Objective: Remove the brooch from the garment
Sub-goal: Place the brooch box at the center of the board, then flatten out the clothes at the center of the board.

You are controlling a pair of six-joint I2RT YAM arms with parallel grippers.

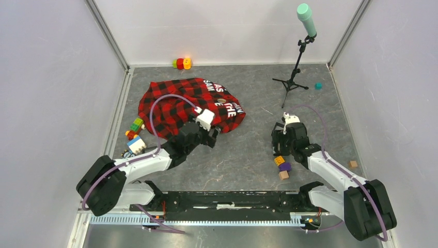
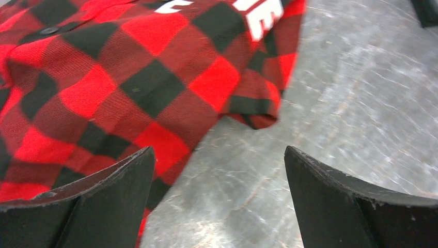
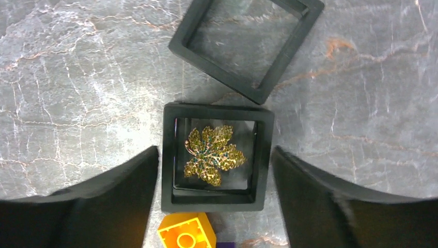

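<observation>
Brooch (image 3: pixel 213 155) – a gold leaf with small green stones – lies flat inside a square black case (image 3: pixel 217 109) on the table (image 2: pixel 361 103). It is off the shirt (image 2: pixel 129 88). Its pin and back are out of sight, and in the overhead view the right arm covers the brooch and much of the case. A yellow block (image 3: pixel 186 232) sits against one side of the case, cut off by the bottom edge of the right wrist view. A second black frame (image 3: pixel 214 68) lies tilted just beyond the case with only bare table showing through it, and its far side is cut off.

The right gripper (image 3: pixel 216 151) straddles the case with the brooch directly between its fingers. One finger stands close by each side of the case, but whether they press on it cannot be told. This spot is toward the table's right edge, well apart from the shirt.

The shirt is bunched toward the far left corner. The left wrist view of it is blurred, and its white letters are cut off at the top. The left gripper (image 2: pixel 219 152) hangs over the shirt's near right hem with its fingers spread wide and holds nothing. One finger is over cloth, the other over bare table.
</observation>
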